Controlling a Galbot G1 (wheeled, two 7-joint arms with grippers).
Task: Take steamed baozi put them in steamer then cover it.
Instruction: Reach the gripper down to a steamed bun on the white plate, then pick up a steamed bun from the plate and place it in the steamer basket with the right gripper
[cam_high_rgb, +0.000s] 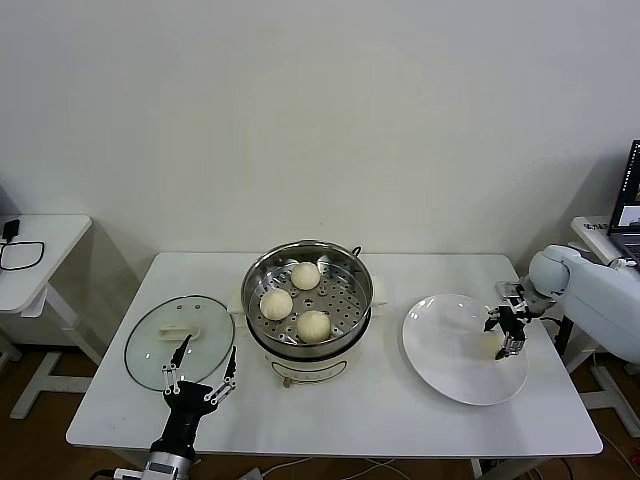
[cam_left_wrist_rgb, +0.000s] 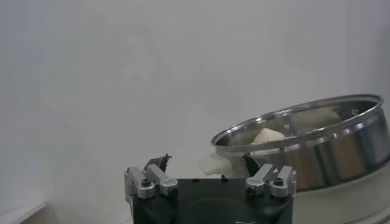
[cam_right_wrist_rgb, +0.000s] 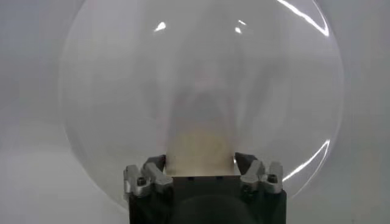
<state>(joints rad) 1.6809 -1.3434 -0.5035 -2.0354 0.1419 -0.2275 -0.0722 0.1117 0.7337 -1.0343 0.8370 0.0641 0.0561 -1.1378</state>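
The steamer (cam_high_rgb: 307, 295) stands at the table's middle with three steamed baozi (cam_high_rgb: 313, 324) on its perforated tray. The fourth baozi (cam_right_wrist_rgb: 201, 146) sits between the fingers of my right gripper (cam_high_rgb: 503, 335), low over the right part of the white plate (cam_high_rgb: 450, 345). In the right wrist view the gripper (cam_right_wrist_rgb: 200, 159) has its fingertips open on either side of the bun. The cover (cam_high_rgb: 180, 340) lies flat on the table left of the steamer. My left gripper (cam_high_rgb: 205, 362) is open and empty at the front left, beside the cover. Its wrist view shows the gripper (cam_left_wrist_rgb: 206, 163) and the steamer (cam_left_wrist_rgb: 317, 152).
A small white side table (cam_high_rgb: 40, 250) with a black cable stands at the far left. A laptop (cam_high_rgb: 628, 205) sits on a stand at the far right. The table's front edge runs just below my left gripper.
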